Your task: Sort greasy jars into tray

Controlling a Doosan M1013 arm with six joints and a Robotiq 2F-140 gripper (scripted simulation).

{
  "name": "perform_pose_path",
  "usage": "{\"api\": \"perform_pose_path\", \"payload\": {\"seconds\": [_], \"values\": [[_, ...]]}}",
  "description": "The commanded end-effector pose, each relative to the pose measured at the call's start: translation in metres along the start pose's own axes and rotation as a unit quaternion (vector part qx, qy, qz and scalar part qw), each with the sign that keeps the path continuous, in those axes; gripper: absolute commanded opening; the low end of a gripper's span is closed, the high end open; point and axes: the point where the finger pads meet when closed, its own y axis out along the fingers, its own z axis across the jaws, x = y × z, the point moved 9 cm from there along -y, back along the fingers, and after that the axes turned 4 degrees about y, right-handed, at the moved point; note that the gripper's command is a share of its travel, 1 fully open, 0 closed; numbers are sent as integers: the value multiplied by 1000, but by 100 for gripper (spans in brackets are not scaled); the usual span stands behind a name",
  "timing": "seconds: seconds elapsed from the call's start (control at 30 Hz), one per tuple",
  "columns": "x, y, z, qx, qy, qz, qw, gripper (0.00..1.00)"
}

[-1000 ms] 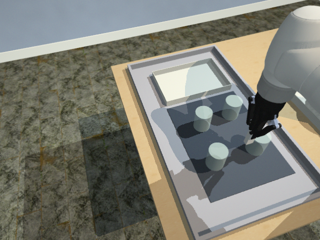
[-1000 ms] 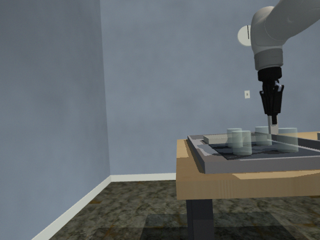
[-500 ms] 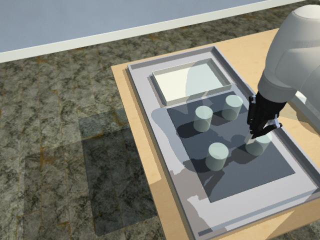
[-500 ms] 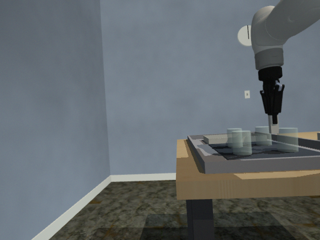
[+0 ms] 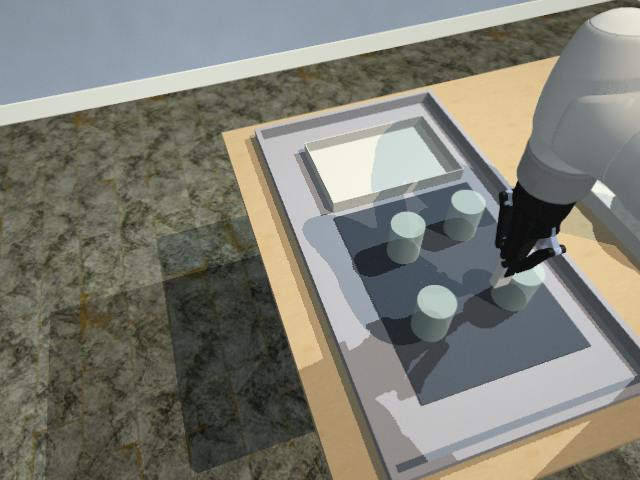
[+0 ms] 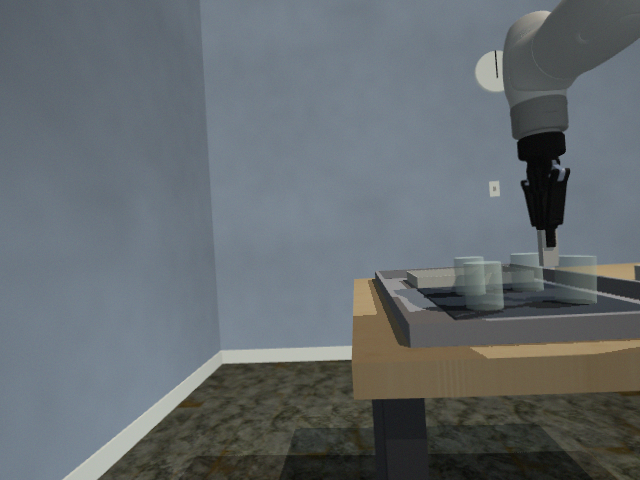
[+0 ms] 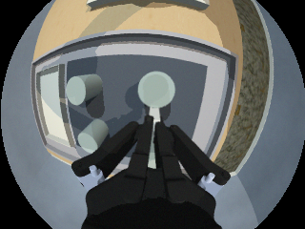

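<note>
My gripper (image 5: 499, 281) (image 6: 549, 262) (image 7: 153, 112) is shut with nothing between its pale fingertips. They are low, close beside the top of the right jar (image 5: 522, 291) (image 6: 578, 281) (image 7: 156, 89); whether they touch it I cannot tell. This pale green jar stands upright on the dark mat (image 5: 496, 361) (image 7: 186, 105). The near-left jar (image 5: 434, 315) (image 6: 483, 289), far-left jar (image 5: 405, 240) (image 6: 465, 273) (image 7: 92, 135) and far-right jar (image 5: 463, 217) (image 6: 526, 273) (image 7: 83, 90) also stand upright there. The near-left jar is largely hidden by my gripper in the wrist view. No grease is visible.
The cream tray (image 5: 346, 170) (image 6: 429, 282) (image 7: 50, 116) stands on the steel table top (image 5: 496, 421) beyond the mat's far edge and holds no jar. A raised steel rim (image 5: 584, 297) runs behind the right jar, on the arm's side.
</note>
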Motion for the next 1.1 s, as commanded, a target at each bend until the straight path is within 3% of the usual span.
{"api": "perform_pose_path", "payload": {"seconds": [0.0, 1.07], "values": [[0, 0, 0, 0, 0, 0, 1000, 0], [-4, -3, 0, 0, 0, 0, 1000, 0]]}}
